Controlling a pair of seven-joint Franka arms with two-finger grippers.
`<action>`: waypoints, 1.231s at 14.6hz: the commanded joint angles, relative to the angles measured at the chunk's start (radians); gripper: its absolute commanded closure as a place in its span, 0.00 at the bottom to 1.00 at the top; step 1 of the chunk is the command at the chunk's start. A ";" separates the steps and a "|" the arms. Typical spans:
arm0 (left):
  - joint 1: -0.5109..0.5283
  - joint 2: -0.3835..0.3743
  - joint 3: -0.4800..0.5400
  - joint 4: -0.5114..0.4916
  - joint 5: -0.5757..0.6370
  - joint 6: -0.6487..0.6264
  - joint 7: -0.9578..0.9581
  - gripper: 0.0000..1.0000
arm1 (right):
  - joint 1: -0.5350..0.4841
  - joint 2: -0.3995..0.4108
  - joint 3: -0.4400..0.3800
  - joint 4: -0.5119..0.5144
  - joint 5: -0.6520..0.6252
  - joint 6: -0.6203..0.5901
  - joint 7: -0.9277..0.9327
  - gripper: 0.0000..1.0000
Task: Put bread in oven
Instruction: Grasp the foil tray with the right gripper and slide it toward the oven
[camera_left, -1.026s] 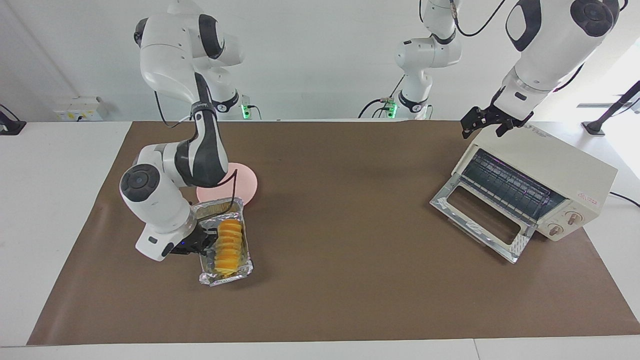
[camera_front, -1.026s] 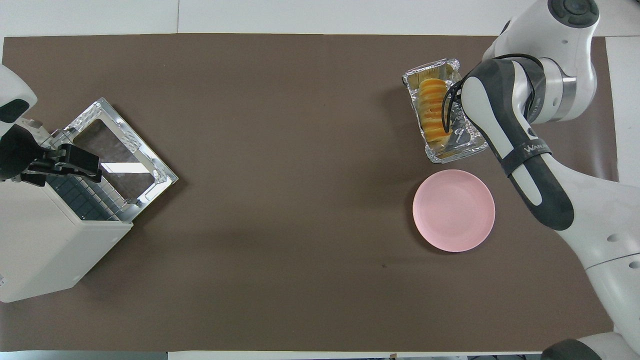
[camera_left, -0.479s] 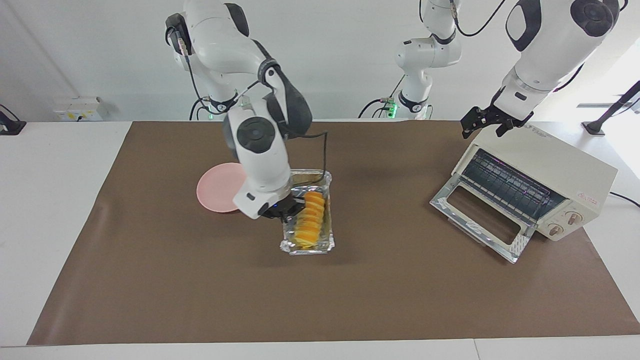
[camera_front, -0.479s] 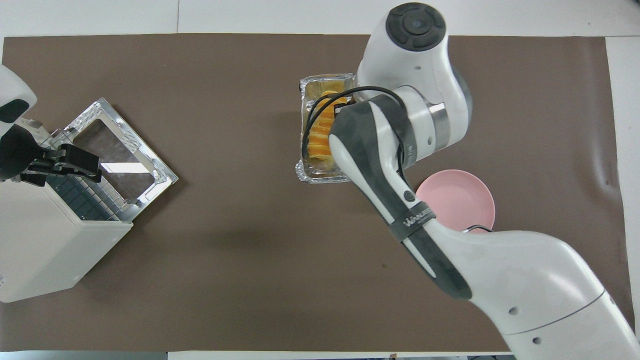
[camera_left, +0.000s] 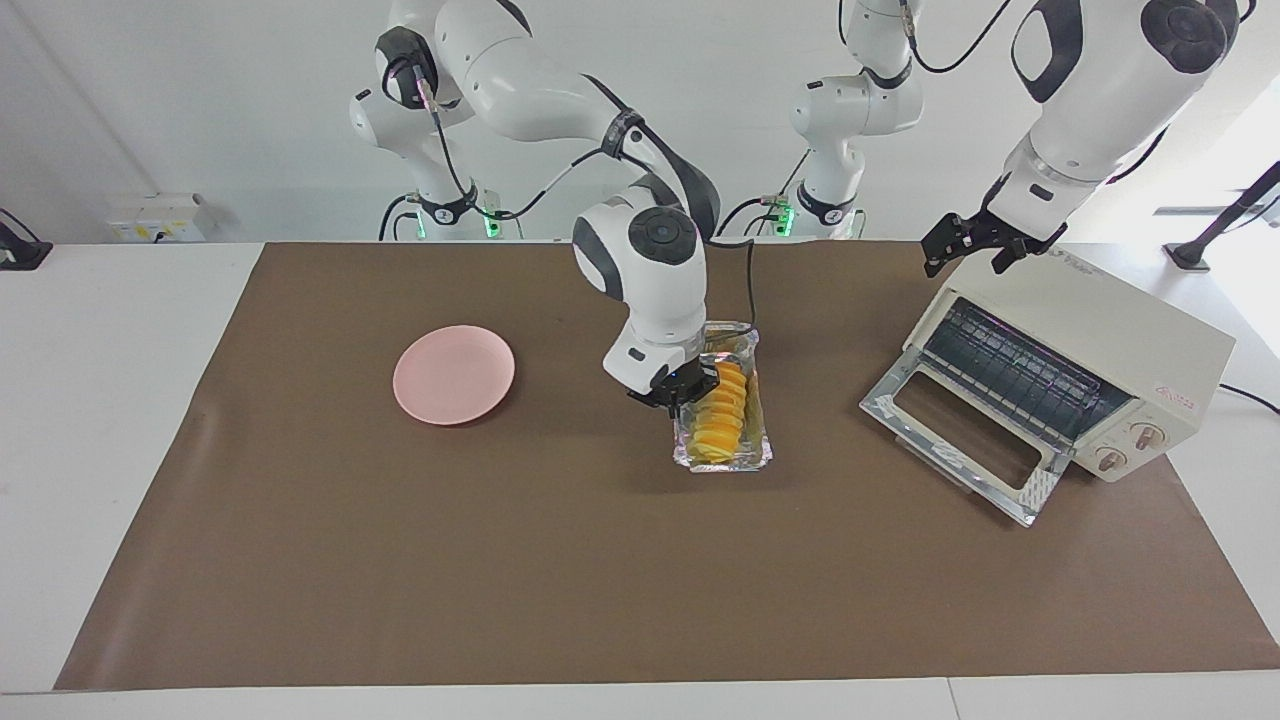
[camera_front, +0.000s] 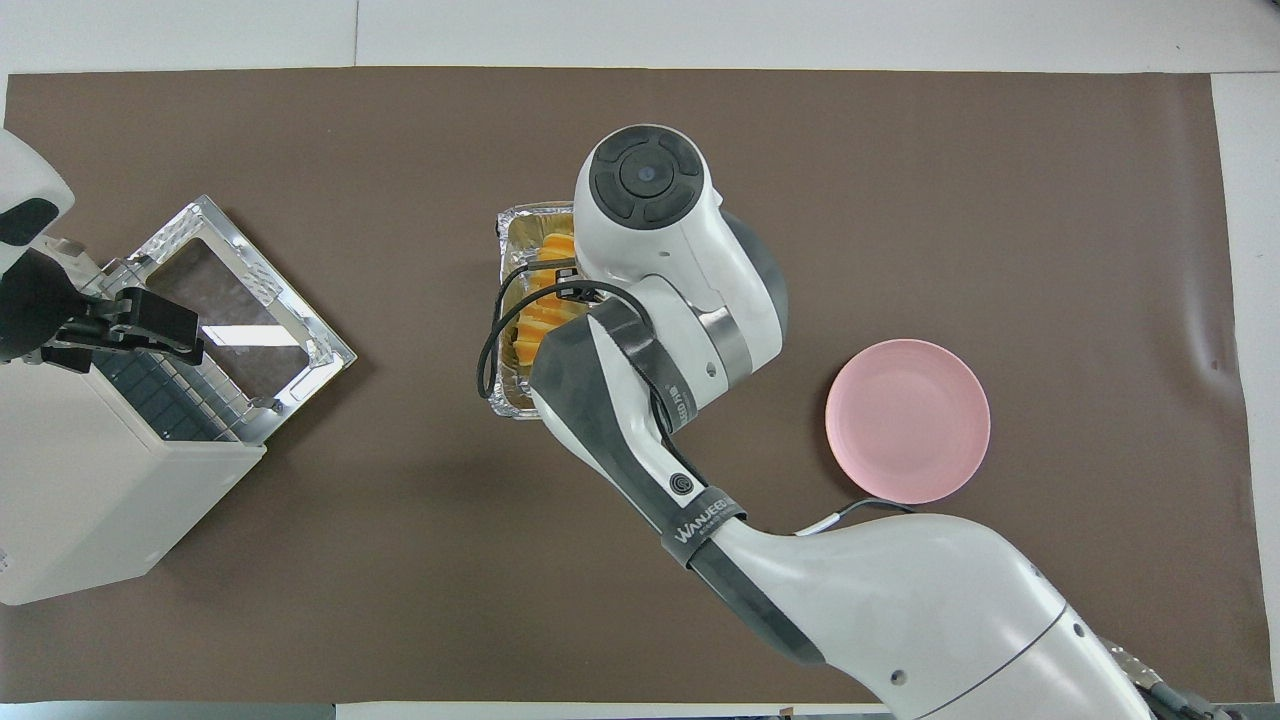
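The yellow-orange bread (camera_left: 722, 415) lies in a crinkled foil tray (camera_left: 745, 455) over the middle of the brown mat. My right gripper (camera_left: 685, 393) is shut on the tray's side wall, beside the bread. In the overhead view the right arm's wrist covers that gripper and part of the bread (camera_front: 538, 312) and the tray (camera_front: 520, 222). The cream oven (camera_left: 1120, 335) stands at the left arm's end, its glass door (camera_left: 960, 430) dropped open and its wire rack showing. My left gripper (camera_left: 965, 262) waits open over the oven's top front edge.
A round pink plate (camera_left: 453, 373) lies on the mat toward the right arm's end. A brown mat (camera_left: 560, 560) covers the table. The oven (camera_front: 90, 500) and its open door (camera_front: 240, 320) sit angled toward the table's middle.
My right gripper has carried the foil tray with the bread from beside the pink plate toward the oven. The plate now shows whole. The left arm has not moved.
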 joint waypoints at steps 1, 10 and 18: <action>0.010 -0.022 -0.005 -0.021 0.013 0.011 0.011 0.00 | 0.002 -0.051 -0.005 -0.135 0.015 0.106 0.012 1.00; 0.010 -0.022 -0.005 -0.021 0.013 0.011 0.011 0.00 | 0.030 -0.059 -0.006 -0.240 0.012 0.223 0.014 0.00; -0.013 -0.034 -0.016 -0.034 0.004 0.046 0.010 0.00 | -0.065 -0.074 -0.018 -0.091 0.011 -0.017 -0.003 0.00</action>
